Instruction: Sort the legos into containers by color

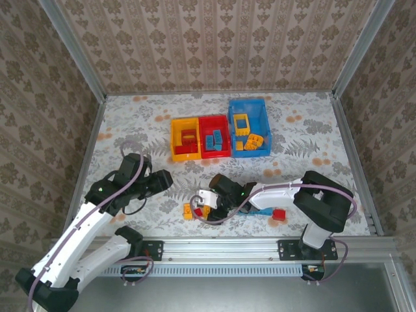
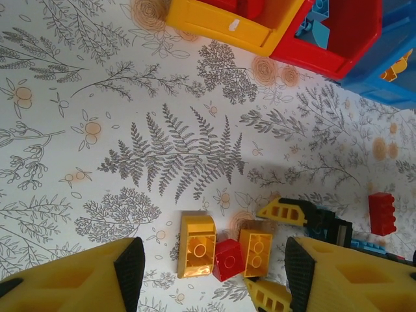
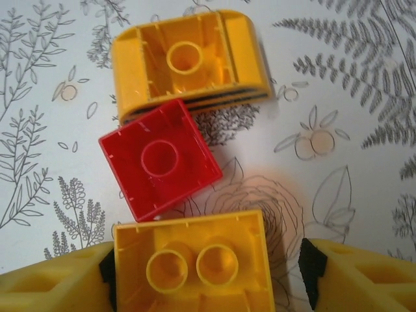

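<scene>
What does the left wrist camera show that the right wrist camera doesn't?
Left wrist: yellow bin, red bin, blue bin, a lone red brick, and the open left claw. Right wrist: no new things, just a closer look. Both: the right claw straddling a two-stud yellow brick, beside a small red brick and a curved yellow brick.

Bright, even, diffuse light in all views; shadows soft, faint. Top view sharp. Right wrist view very close, slightly soft; narrow dark stripes on the side of curved yellow brick (image 3: 192, 62), mild sheen on red brick (image 3: 159, 159). Left wrist view crisp; left gripper's fingers (image 2: 71, 279) slightly soft at bottom edge.
</scene>
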### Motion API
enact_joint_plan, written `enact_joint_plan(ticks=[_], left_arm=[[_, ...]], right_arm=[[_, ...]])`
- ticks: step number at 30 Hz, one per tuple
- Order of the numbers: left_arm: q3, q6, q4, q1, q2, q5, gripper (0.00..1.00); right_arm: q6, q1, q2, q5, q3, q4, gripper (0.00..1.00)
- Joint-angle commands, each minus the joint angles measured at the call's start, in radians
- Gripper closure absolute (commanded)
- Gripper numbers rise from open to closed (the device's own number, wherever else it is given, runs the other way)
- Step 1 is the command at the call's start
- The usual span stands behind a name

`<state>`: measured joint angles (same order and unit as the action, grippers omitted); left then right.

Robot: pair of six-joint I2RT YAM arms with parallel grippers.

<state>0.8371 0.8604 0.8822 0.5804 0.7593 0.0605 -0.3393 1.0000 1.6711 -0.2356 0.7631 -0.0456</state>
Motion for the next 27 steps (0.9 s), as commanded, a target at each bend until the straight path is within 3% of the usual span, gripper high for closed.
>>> enact_joint_plan(ticks=[1, 5, 10, 15, 22, 27], left_arm=[[-0.007, 0.002, -0.017, -0.007, 0.0, 0.022, 0.38], [-0.013, 0.002, -0.031, -0.007, 0.002, 0.029, 0.38], [-0.01, -0.034, -0.132, -0.008, 0.014, 0.122, 0.38], [0.029, -0.04, -0.2, -0.008, 0.078, 0.177, 0.37], [0.119, -0.047, -0.339, 0.011, 0.221, 0.235, 0.37], [0.286, -0.111, -0.401, 0.058, 0.411, 0.268, 0.37]], right_arm=[[-0.004, 0.008, 0.015, -0.042, 0.033, 0.016, 0.41], [0.004, 0.009, 0.004, -0.05, 0.022, 0.009, 0.56], [0.022, 0.0, -0.063, -0.002, -0.003, 0.011, 0.59], [0.057, -0.076, -0.185, 0.031, -0.04, 0.033, 0.6], [0.125, -0.333, -0.352, 0.072, -0.045, 0.066, 0.59], [0.148, -0.525, -0.302, 0.127, 0.089, 0.12, 0.6]])
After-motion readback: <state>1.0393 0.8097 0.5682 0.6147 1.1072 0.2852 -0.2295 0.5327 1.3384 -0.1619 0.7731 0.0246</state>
